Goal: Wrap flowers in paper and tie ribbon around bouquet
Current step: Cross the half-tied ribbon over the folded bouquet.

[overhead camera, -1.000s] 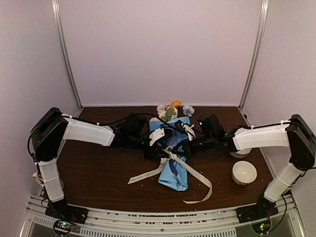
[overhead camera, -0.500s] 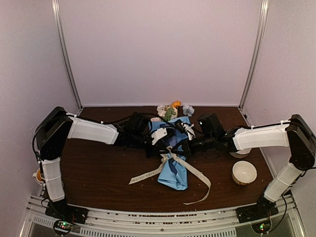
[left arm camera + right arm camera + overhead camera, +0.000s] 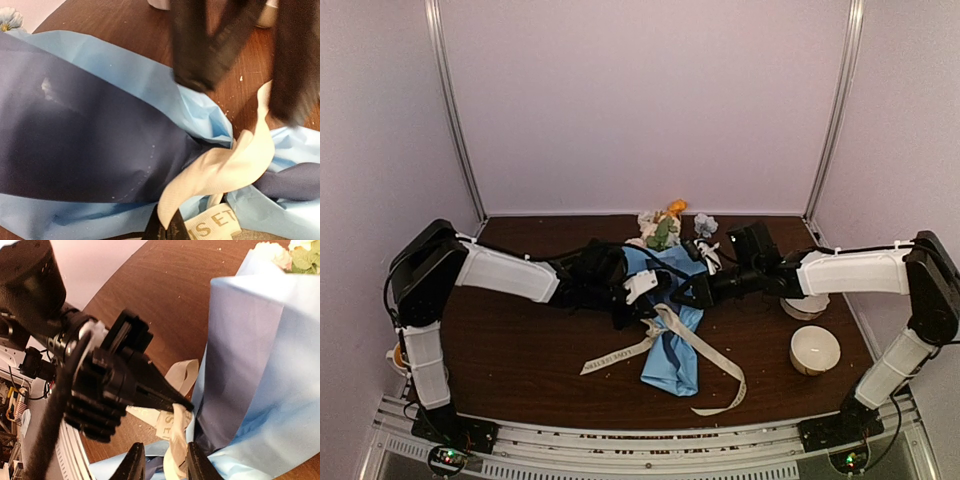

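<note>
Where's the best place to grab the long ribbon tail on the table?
Probably where the ribbon lies flat on the table, right of the bouquet. Come straight down and pinch across its width: it's thin and flat, with bare wood beside it.

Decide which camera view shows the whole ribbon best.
Top external: the ribbon shows both tails running from the bouquet onto the table. Left wrist shows only its twisted loop at the bouquet's waist; right wrist only a short piece pinched by the left gripper.
</note>
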Motion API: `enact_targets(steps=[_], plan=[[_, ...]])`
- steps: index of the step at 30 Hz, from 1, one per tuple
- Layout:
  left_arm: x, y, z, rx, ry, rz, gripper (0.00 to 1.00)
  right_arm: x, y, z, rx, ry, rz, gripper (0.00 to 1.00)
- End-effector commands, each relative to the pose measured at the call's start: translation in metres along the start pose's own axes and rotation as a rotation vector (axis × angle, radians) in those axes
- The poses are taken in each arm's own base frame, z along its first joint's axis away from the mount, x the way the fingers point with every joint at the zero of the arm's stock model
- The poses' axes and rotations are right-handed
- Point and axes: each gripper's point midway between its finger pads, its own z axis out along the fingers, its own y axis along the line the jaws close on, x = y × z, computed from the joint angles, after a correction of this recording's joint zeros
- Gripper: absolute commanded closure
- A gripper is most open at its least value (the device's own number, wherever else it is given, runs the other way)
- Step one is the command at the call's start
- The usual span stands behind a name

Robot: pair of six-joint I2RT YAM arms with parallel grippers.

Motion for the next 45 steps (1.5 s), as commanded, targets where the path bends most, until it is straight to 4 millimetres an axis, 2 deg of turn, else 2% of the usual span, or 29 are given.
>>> enact_targets(steps=[1,6,16,21,32,40,45], plan=[[-0.026,0.006,-0.011,-0.079,-0.066,0.053,1.00,-0.028,0.003,-0.011,0.017,-0.032,-0.036,0.72],[-0.027,0.005,-0.014,-0.088,-0.075,0.058,1.00,-0.023,-0.011,0.003,0.046,-0.018,0.039,0.85],[-0.028,0.003,-0.017,-0.084,-0.093,0.053,1.00,-0.005,-0.020,0.024,0.017,0.041,0.101,0.92],[-0.028,0.002,-0.015,-0.074,-0.093,0.051,1.00,0.011,-0.020,0.036,-0.007,0.107,0.109,0.90],[-0.029,0.001,-0.015,-0.067,-0.094,0.056,1.00,0.005,0.000,0.040,-0.115,0.087,0.112,0.83],[-0.028,0.001,-0.015,-0.067,-0.092,0.053,1.00,0.010,-0.010,0.045,-0.084,0.085,0.139,0.79],[-0.028,0.000,-0.014,-0.065,-0.089,0.053,1.00,0.018,-0.017,0.049,-0.036,0.123,0.120,0.74]])
